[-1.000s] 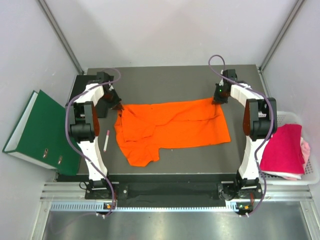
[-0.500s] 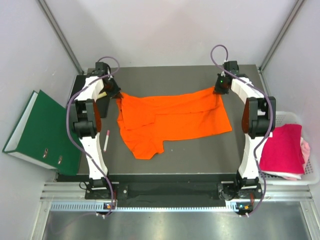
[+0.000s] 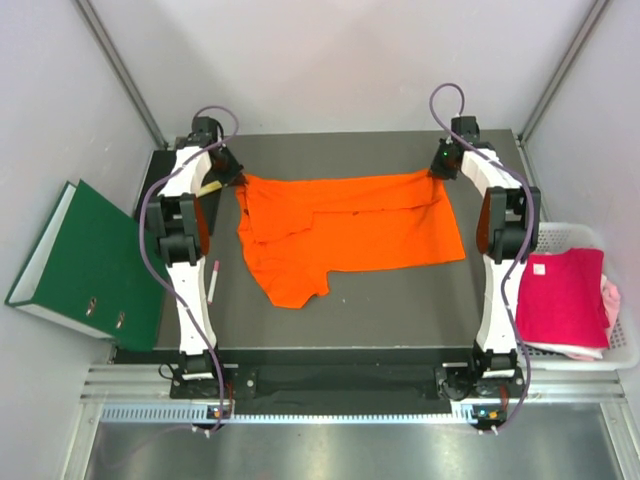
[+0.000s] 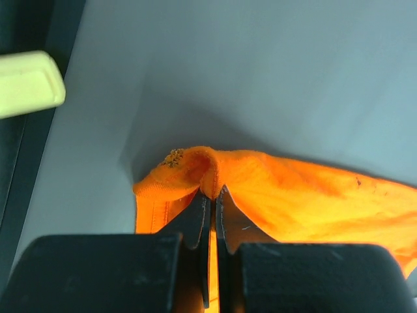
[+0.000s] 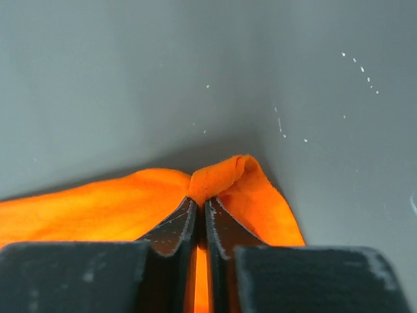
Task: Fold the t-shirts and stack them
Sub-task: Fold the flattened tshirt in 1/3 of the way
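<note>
The bright orange t-shirt [image 3: 345,232] lies spread across the dark table, one sleeve hanging toward the front left. My left gripper [image 3: 236,180] is shut on its far left corner [image 4: 195,168]; in the left wrist view [image 4: 212,193] cloth is pinched between the jaws. At the far right corner [image 5: 225,175], my right gripper [image 3: 441,175] is shut on the cloth, which bunches at the tips [image 5: 201,199]. A folded magenta t-shirt [image 3: 565,298] rests in the basket at the right, over a pale pink t-shirt [image 3: 609,300].
A green binder [image 3: 78,262] leans off the table's left side. A white pen [image 3: 213,281] lies by the left arm. A white basket [image 3: 622,340] stands at the right edge. A pale yellow object [image 4: 29,83] sits near the left gripper at the table's back left.
Both grippers have carried the shirt's far corners toward the back of the table, pulling the far edge straighter and the cloth flatter.
</note>
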